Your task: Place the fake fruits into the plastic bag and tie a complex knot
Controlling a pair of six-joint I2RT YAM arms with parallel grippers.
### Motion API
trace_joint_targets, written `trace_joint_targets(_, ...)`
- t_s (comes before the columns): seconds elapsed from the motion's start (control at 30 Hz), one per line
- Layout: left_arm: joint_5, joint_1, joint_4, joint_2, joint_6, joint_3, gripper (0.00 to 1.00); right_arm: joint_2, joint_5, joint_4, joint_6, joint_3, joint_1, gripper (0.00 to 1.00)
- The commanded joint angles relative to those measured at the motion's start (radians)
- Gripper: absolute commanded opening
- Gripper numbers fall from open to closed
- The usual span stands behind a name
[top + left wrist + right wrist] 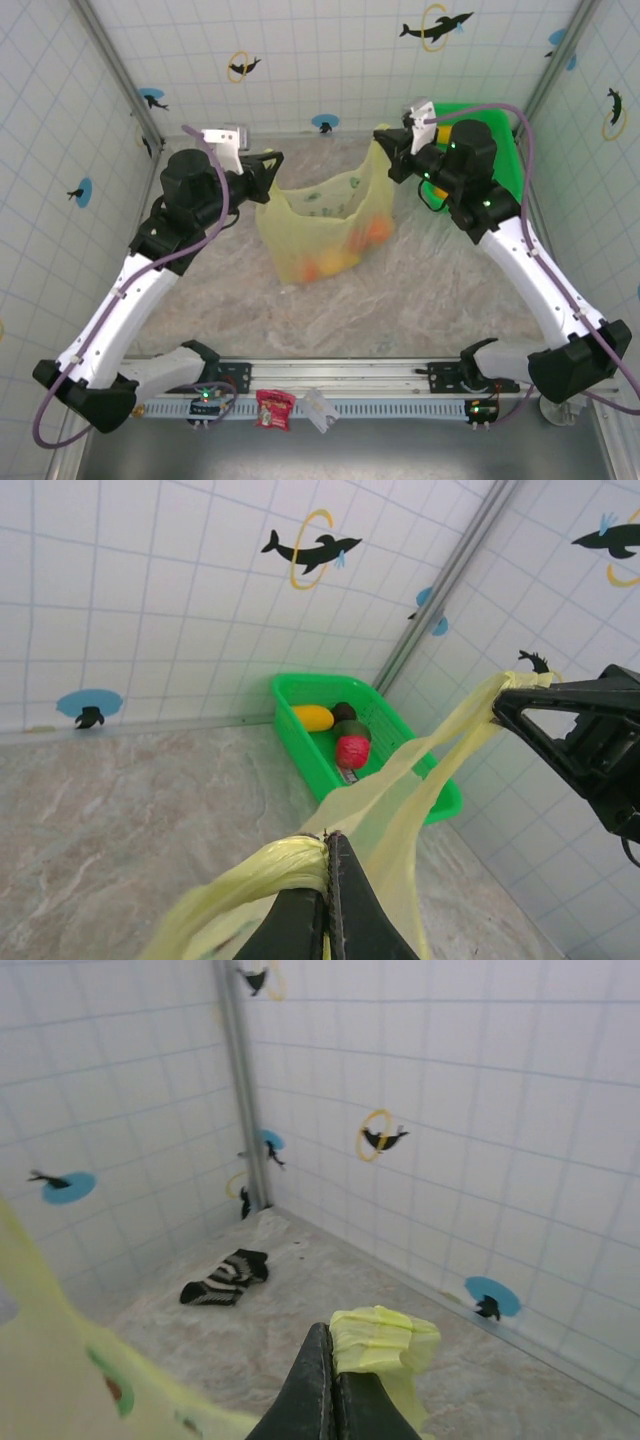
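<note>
Left claw (332, 845): clenched on one bunched handle (285, 865) of the plastic bag (320, 215)
Bag: held up off the table (430, 290) at mid-scene, its mouth stretched between the two claws
Fake fruits (375, 232): orange and yellow ones already lie inside the bag
Right claw (330, 1345): clamped on the other handle (385, 1338)
Green tub (298, 735): far right corner, holding leftover fruits (351, 748), yellow, dark and red
Left to do: probably those last fruits, then the knot, not yet begun, with the handles well apart

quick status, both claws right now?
Left claw: closed, pinching one handle of the plastic bag.
Right claw: closed, pinching the bag's other handle.
</note>
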Motion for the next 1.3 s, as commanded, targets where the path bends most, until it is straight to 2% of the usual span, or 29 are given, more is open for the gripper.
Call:
trace_joint_targets(0.0, 0.067, 0.009, 0.079, 0.021, -0.023, 0.073, 0.00, -0.058, 0.144, 0.049, 0.109, 0.009, -0.008, 0.00)
trace_joint_targets(0.17, 0.132, 0.030, 0.146, 0.041, -0.071, 0.075, 0.00, -0.082, 0.259, -0.044, 0.134, 0.039, -0.025, 0.00)
trace_joint_targets(0.37, 0.181, 0.037, 0.190, 0.067, -0.100, 0.099, 0.00, -0.099, 0.286, -0.113, 0.162, 0.090, -0.064, 0.00)
trace_joint_targets(0.57, 0.147, 0.040, 0.238, 0.022, -0.079, 0.029, 0.00, -0.114, 0.316, -0.129, 0.232, 0.093, -0.073, 0.00)
trace_joint_targets(0.7, 0.150, 0.054, 0.298, -0.005, -0.087, -0.076, 0.00, -0.143, 0.286, -0.088, 0.276, -0.040, -0.077, 0.00)
trace_joint_targets(0.87, 0.223, 0.064, 0.382, 0.013, -0.127, -0.163, 0.00, -0.158, 0.282, -0.069, 0.271, -0.125, -0.082, 0.00)
trace_joint_targets(1.07, 0.309, 0.066, 0.456, 0.033, -0.143, -0.183, 0.00, -0.138, 0.242, -0.077, 0.284, -0.090, -0.104, 0.00)
trace_joint_targets(1.27, 0.342, 0.064, 0.469, 0.048, -0.140, -0.114, 0.00, -0.104, 0.243, -0.118, 0.255, 0.001, -0.106, 0.00)
